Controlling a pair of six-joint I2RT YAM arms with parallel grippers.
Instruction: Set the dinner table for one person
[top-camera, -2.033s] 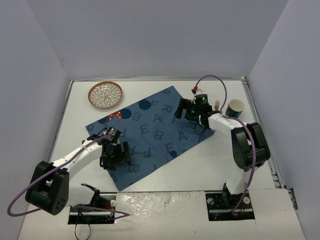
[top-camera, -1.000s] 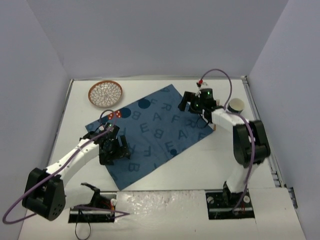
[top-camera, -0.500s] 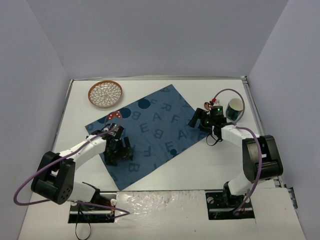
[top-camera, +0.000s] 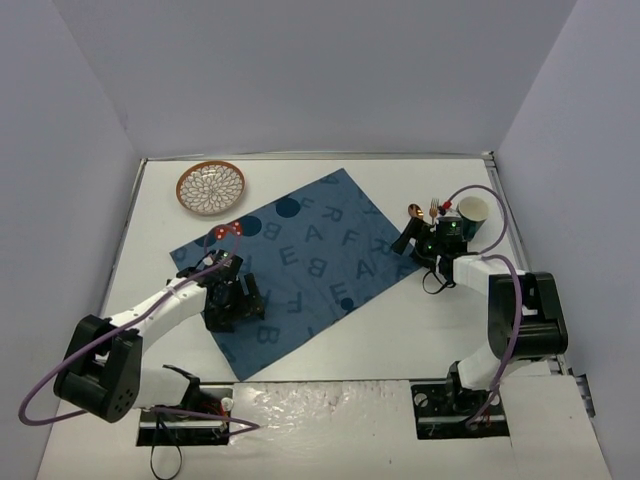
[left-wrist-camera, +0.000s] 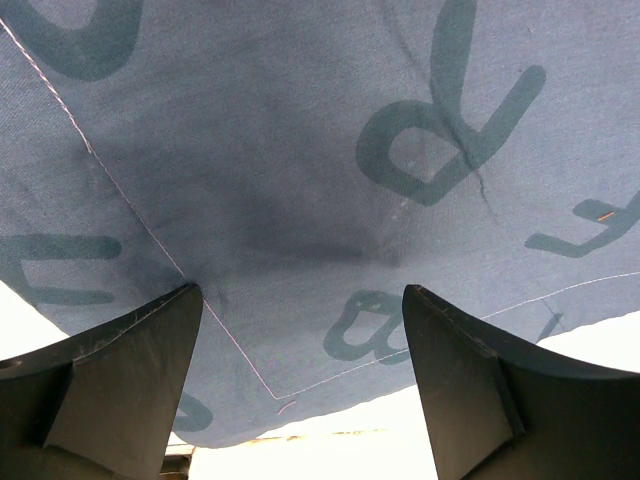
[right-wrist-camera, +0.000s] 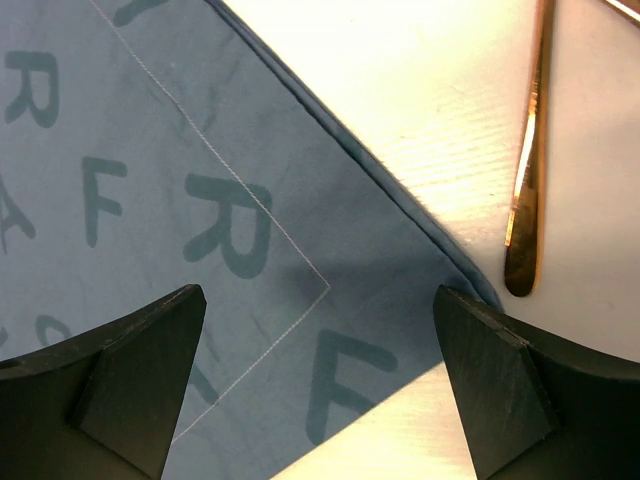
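Cloth (top-camera: 300, 262): soft, blue, lettered, on smooth white dinner table (top-camera: 420, 330).
Left gripper (left-wrist-camera: 300, 292): wide open, empty, cloth's 8 o'clock.
Right gripper (right-wrist-camera: 318, 294): wide open, empty, 3 o'clock.

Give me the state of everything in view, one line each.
placemat: spread out, askew on the dinner table
plate: upright, empty, off the placemat
cup: upright, off the placemat
spoon and fork: lying flat between placemat and cup
left gripper: open, over the placemat
right gripper: open, over the placemat's corner
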